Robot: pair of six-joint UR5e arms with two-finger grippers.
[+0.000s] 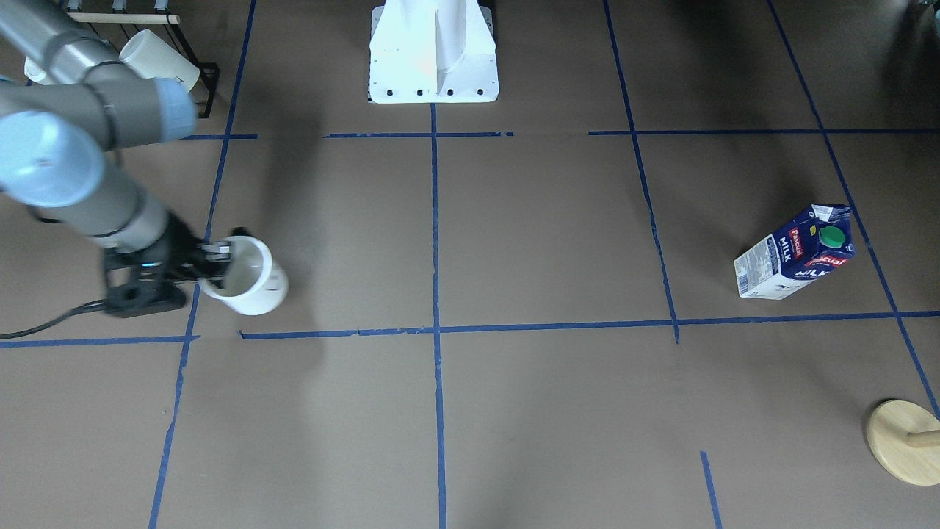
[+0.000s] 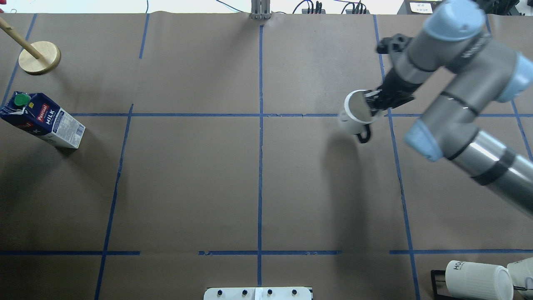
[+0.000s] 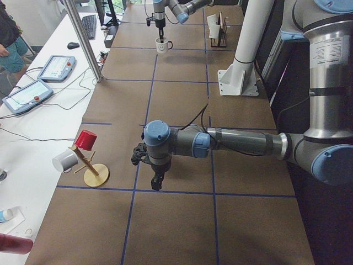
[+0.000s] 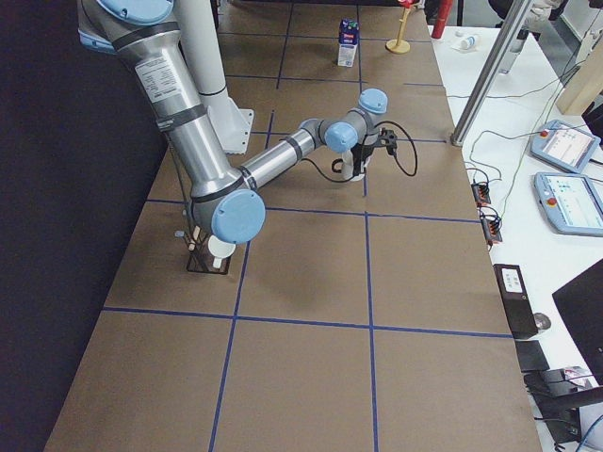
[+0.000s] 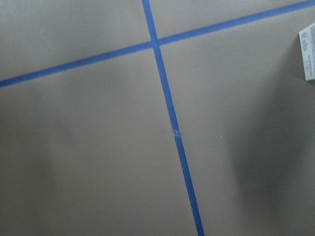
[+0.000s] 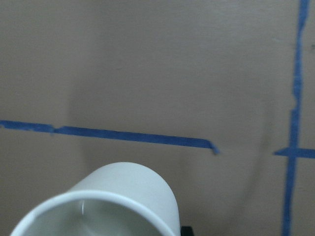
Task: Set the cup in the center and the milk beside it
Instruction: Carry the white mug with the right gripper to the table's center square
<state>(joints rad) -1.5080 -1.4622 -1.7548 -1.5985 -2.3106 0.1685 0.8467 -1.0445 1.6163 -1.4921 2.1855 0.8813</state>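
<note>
Two grey arms [image 2: 458, 96] with pale blue joints work over a bench [image 2: 187, 187] covered in brown paper and ruled into squares with blue tape [image 2: 260, 187]. The right hand [image 2: 368, 104] is clenched on the rim of the small smooth white cup [image 2: 354, 116]. The cup hangs tilted with its dark handle toward the robot, and its shadow falls apart from it on the paper. It is on the robot's right of the center crossing of tape lines [image 2: 260, 114], close to the same cross line. The dark blue and white gable-top milk carton [image 2: 41, 121] with a green cap stands upright far out on the robot's left, well apart from both cup and crossing. Near it stands a round-based wooden mug tree [image 3: 91, 165] carrying a red cup [image 3: 86, 139] and a grey one [image 3: 65, 161]. The left hand [image 3: 157, 181] hovers over bare paper on that side, and I cannot tell whether it is spread or closed. A white pedestal [image 1: 433, 51] is bolted at the robot's edge. A black wire rack [image 2: 435, 279] holding ribbed white mugs [image 2: 476, 279] sits at the robot's near right corner. Along the far edge runs a white worktop [image 3: 44, 110] with two touchscreen pendants [image 3: 55, 67], a keyboard [image 3: 88, 25], a mouse [image 3: 73, 45] and loose cables [image 3: 49, 105].
</note>
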